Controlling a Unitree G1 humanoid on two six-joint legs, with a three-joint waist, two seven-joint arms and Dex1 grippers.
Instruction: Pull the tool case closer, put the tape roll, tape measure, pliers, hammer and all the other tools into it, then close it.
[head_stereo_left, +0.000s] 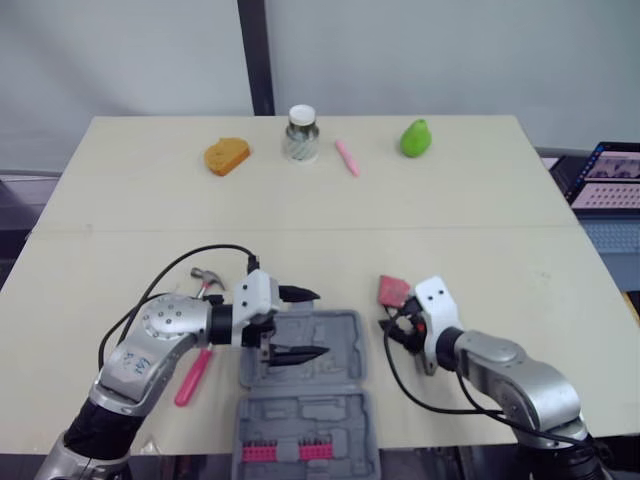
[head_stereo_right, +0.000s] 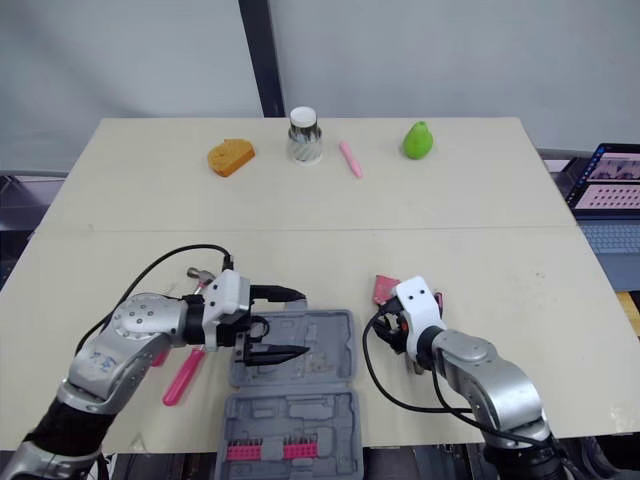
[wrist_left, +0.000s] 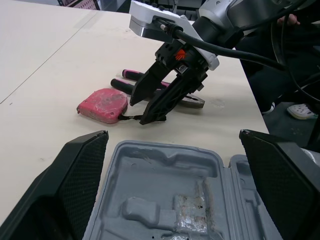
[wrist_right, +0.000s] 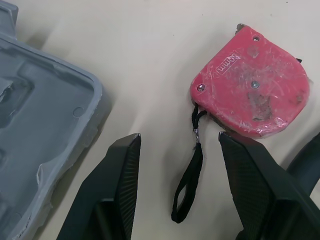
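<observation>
The table (head_stereo_left: 480, 200) has the grey tool case (head_stereo_left: 342, 350) lying open at its near edge. The left gripper (head_stereo_left: 318, 323) hovers over the tray with fingers spread and empty, and the pink-handled hammer (head_stereo_left: 192, 378) lies just to its left. Right of the case, the right gripper (wrist_right: 176, 140) has its jaws apart around only the black strap (wrist_right: 187, 190) of the red tape measure (wrist_right: 250, 90). I'd push on until the pads bracket the red body squarely, then close; a pinch on the strap alone would likely leave it swinging.
</observation>
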